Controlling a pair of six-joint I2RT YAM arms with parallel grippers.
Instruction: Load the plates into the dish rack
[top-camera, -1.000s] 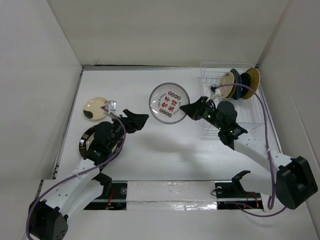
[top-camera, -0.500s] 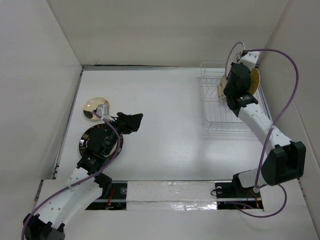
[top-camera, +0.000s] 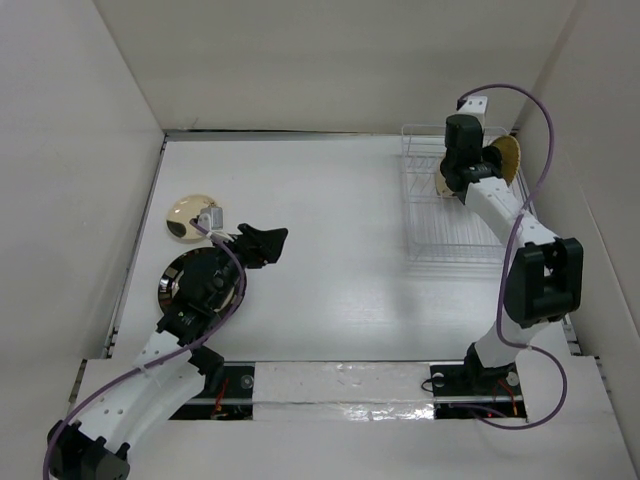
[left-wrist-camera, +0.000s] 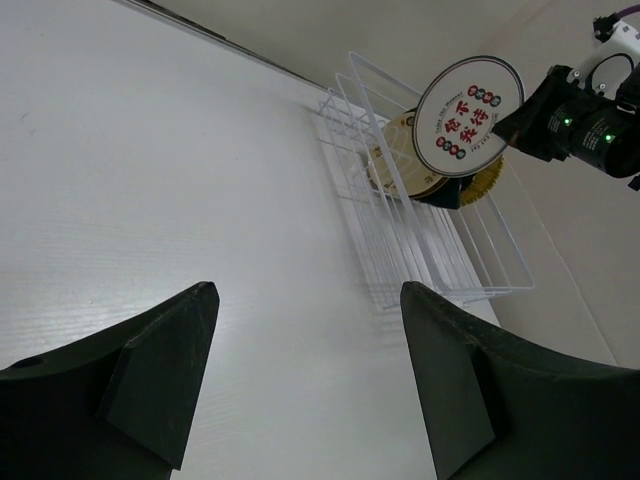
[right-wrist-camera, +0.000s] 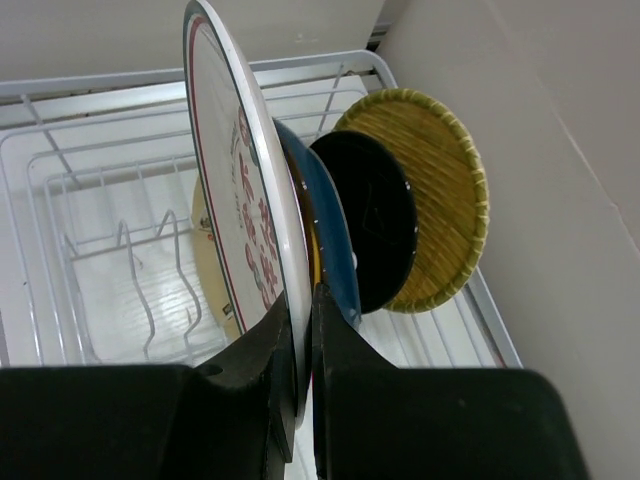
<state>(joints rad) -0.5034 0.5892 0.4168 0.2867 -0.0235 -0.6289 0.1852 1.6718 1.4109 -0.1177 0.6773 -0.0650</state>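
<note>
The right jaws are pinched shut on the near side rim of the white plate with red and green marks (right-wrist-camera: 240, 230), holding it upright and edge-on over the far end of the dish rack (top-camera: 450, 230). It hangs just beside the blue plate (right-wrist-camera: 325, 230), which stands in a row with the black plate (right-wrist-camera: 370, 220) and the woven yellow plate (right-wrist-camera: 440, 190). A yellowish plate (left-wrist-camera: 395, 165) also stands in the rack. The step in hand looks like slotting this plate in. I judge the next move to be a straight lowering that keeps the plate vertical and lets its rim settle between free tines on the open side of the blue plate without knocking its neighbour. The jaws should part only once the wires carry it. The left jaws are spread wide and hold nothing, hovering above the worktop (top-camera: 340, 280) on the left side. A large dark-rimmed plate (top-camera: 172, 285) lies partly under that arm, and a cream dish (top-camera: 185, 215) lies beyond it. Both are flat on the worktop, well apart from the rack, so the task seems more than half done. The held plate bears red characters at its centre, ringed by small red and green motifs. They look like East Asian script, but I cannot read them. No brand or label shows anywhere.
</note>
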